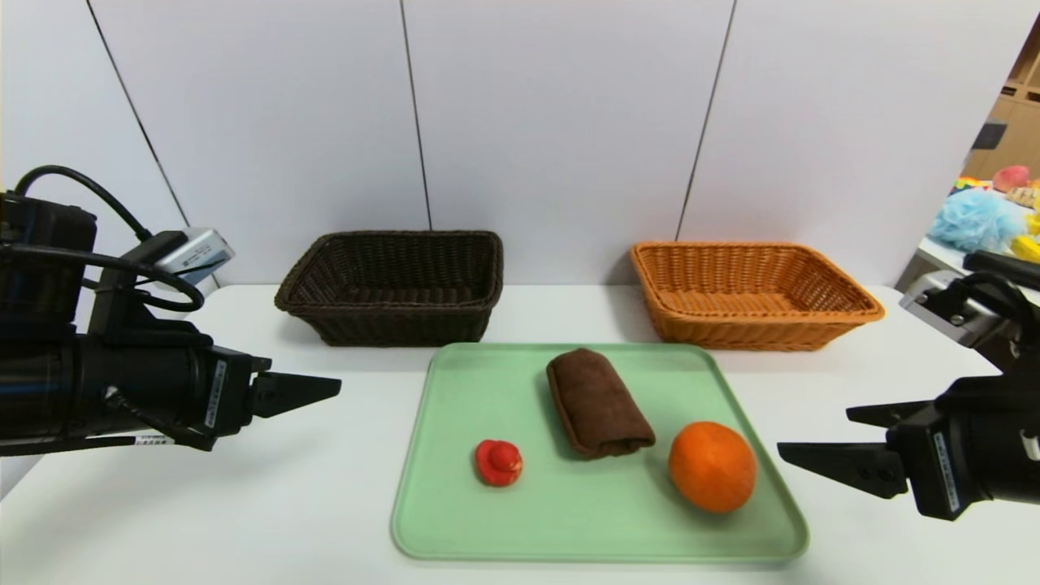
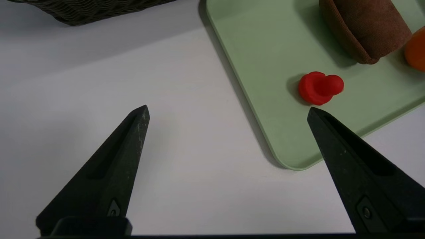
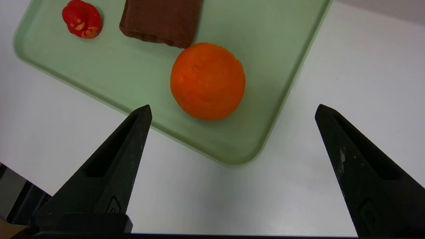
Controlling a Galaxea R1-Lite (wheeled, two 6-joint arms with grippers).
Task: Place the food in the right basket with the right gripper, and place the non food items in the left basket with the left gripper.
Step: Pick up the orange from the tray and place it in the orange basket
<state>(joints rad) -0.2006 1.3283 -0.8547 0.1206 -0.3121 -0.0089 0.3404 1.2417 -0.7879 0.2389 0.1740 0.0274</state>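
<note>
On a pale green tray (image 1: pixel 455 520) lie a round orange fruit (image 1: pixel 712 465) (image 3: pixel 208 80), a rolled dark brown towel (image 1: pixel 599 402) (image 2: pixel 365 28) (image 3: pixel 161 20) and a small red toy (image 1: pixel 498 462) (image 2: pixel 319 87) (image 3: pixel 82 19). The dark brown basket (image 1: pixel 390 286) stands behind the tray on the left, the orange-tan basket (image 1: pixel 751 294) behind it on the right; both look empty. My left gripper (image 1: pixel 329 388) (image 2: pixel 228 111) hovers open over bare table left of the tray. My right gripper (image 1: pixel 812 435) (image 3: pixel 233 109) hangs open just right of the tray, near the fruit.
The white table (image 1: pixel 244 504) reaches a white panelled wall right behind the baskets. Colourful clutter (image 1: pixel 987 215) sits on another surface at the far right, beyond the table.
</note>
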